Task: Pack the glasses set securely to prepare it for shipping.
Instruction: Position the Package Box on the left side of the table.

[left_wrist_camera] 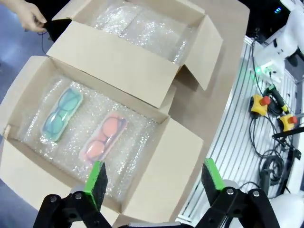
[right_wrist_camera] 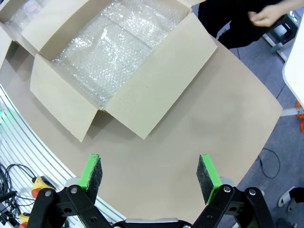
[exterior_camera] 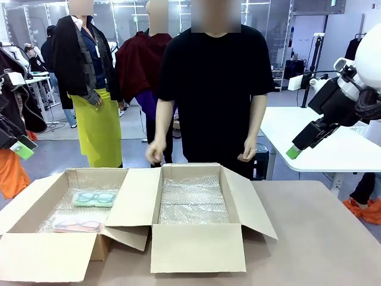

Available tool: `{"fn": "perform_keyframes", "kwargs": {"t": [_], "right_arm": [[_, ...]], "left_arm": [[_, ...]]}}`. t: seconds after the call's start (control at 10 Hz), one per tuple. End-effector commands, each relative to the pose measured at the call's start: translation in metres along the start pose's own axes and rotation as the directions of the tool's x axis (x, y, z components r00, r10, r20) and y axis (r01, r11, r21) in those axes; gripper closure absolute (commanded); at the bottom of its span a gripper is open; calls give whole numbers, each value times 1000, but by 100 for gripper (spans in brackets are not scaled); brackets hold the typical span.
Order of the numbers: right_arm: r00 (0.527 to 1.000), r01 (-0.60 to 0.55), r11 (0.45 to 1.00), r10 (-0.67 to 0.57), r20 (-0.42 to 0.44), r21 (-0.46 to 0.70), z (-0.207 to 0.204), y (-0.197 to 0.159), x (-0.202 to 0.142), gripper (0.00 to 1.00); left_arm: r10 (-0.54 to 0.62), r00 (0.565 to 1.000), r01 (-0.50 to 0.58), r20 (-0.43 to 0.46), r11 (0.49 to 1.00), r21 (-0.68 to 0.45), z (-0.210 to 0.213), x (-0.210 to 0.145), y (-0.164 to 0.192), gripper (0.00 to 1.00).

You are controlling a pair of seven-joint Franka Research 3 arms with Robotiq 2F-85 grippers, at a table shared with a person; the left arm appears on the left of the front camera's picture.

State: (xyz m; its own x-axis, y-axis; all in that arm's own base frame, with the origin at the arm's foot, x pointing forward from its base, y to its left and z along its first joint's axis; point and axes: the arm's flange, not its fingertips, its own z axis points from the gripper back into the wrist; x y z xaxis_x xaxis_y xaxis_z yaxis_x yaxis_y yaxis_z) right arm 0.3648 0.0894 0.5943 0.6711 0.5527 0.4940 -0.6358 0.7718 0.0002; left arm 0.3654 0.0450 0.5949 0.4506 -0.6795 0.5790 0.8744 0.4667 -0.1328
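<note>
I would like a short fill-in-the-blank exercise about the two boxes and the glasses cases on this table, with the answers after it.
1. The mint green case and the pinkish-red case both lie in the robot's ____ box.
2. The right box holds only ____ wrap.
3. Both grippers, left and right, are ____ and hold nothing.

Answers: left; bubble; open

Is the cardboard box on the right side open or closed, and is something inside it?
Open: the right box has its flaps spread outward. Inside lies only bubble wrap; no case is visible in it.
</note>
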Motion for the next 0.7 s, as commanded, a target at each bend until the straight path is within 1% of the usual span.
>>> {"fn": "perform_keyframes", "kwargs": {"t": [0.0,0.6], "right_arm": [[1000,23,999,-23,-7,-24,1,3,3,0],[1000,23,999,-23,-7,-24,1,3,3,0]], "left_arm": [[6,1000,-5,-14,1000,17,1,2,0,0],[6,1000,-5,-14,1000,17,1,2,0,0]]}}
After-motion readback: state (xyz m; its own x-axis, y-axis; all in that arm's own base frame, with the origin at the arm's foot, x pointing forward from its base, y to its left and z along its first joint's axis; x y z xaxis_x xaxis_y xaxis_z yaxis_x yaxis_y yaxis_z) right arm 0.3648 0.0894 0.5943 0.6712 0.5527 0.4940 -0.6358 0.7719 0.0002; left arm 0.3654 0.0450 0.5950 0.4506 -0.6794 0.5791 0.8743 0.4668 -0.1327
